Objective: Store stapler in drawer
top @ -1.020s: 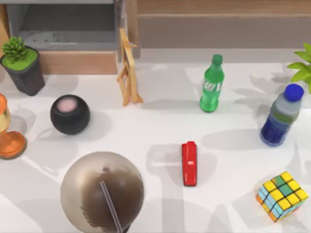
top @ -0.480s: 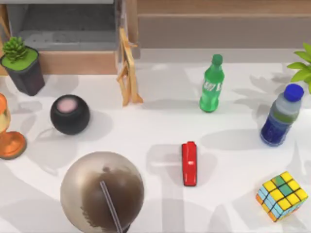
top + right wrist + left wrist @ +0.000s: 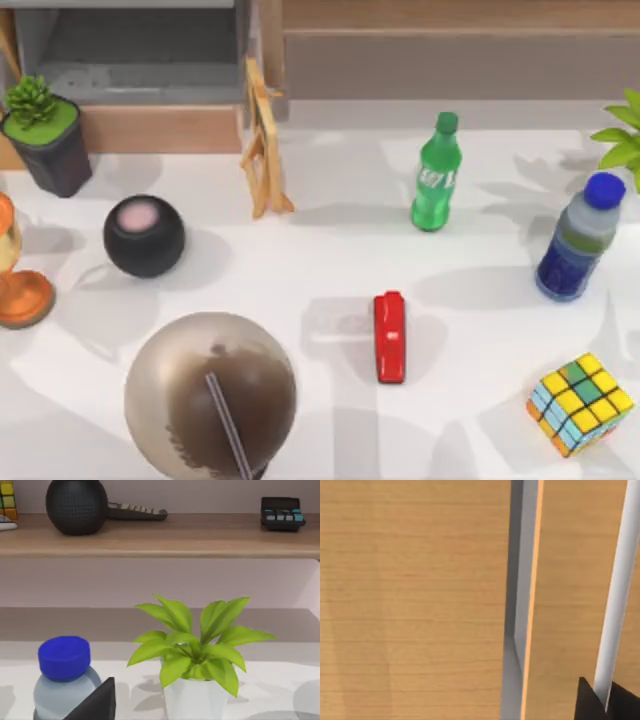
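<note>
The left gripper (image 3: pixel 606 702) was pressed close to a light wooden panel (image 3: pixel 420 600), its wrist view taking in wood grain, a narrow grey gap and a pale bar (image 3: pixel 617 590) running along the panel; dark gripper parts sat on either side of that bar at the frame's edge, and whether the jaws were open or closed on it could not be told. The right gripper (image 3: pixel 97 705) was held low and level, facing a leafy plant in a white pot (image 3: pixel 192 655) and a blue-capped bottle (image 3: pixel 64 675) just beside it, with a wooden shelf (image 3: pixel 160 535) behind; its jaw state could not be told either. The stapler (image 3: pixel 390 337) was a narrow, bright red oblong lying flat on the white table (image 3: pixel 300 270), its long axis running front to back, roughly mid-table and a little toward the right, touching nothing. The drawer (image 3: pixel 160 128) stood pulled open at the table's back left (grey inside, light brown front panel), well apart from the stapler. A green bottle (image 3: pixel 436 172) stood upright behind the stapler, a colourful cube (image 3: pixel 580 403) lay to its right near the front, and a black sphere (image 3: pixel 144 236) sat to its left, in front of the drawer
</note>
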Available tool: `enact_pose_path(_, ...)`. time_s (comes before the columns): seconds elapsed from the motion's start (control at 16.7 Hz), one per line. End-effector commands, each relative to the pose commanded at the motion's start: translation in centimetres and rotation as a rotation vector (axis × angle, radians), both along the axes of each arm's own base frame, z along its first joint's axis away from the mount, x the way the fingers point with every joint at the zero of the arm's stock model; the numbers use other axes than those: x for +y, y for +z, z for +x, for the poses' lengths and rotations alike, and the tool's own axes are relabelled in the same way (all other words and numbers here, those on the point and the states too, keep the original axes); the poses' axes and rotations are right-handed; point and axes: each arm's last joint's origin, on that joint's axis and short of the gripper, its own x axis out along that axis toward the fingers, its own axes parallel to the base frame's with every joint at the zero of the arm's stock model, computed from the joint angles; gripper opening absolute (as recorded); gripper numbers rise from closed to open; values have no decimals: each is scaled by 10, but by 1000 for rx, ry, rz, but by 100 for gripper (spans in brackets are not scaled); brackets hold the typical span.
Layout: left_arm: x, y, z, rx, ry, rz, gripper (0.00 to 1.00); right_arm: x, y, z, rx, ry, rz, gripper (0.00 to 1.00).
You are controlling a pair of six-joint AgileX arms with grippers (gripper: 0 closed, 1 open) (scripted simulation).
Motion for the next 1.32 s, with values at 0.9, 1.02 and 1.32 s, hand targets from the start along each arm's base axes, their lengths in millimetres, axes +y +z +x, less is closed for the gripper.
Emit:
enact_pose_path(0.9,1,-1,-62,1,-1,0,0,0,0,0,0,0,0,100)
enact_pose_path(1.02,2,0,-66,-4,-1,5,0,0,0,0,0,0,0,100)
enact_pose_path(1.32,3,-1,-107,4,-3,-2,0,0,0,0,0,0,0,100)
